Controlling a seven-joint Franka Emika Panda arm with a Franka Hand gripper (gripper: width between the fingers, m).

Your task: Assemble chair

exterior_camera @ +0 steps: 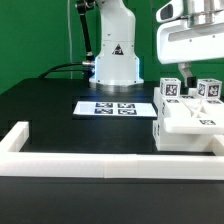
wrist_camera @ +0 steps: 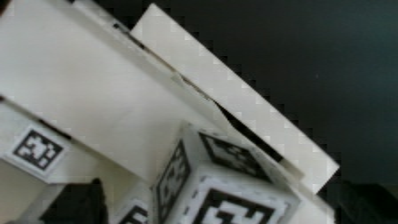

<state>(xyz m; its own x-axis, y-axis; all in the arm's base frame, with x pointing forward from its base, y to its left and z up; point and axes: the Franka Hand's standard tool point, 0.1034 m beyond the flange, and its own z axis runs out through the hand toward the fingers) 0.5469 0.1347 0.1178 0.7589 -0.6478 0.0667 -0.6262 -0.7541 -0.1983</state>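
Covering black table (exterior_camera: pixel 40 105), green backdrop (exterior_camera: pixel 35 35)

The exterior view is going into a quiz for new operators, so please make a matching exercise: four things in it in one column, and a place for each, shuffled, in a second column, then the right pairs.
Things:
1. marker board
2. chair parts
3. border rail
4. gripper

Places:
A. directly above the tagged white parts, jaws apart
B. running along the table's near edge
C. flat on the table in front of the robot's base
D. clustered at the exterior view's right, against the rail

Pairs: 1-C, 2-D, 3-B, 4-A
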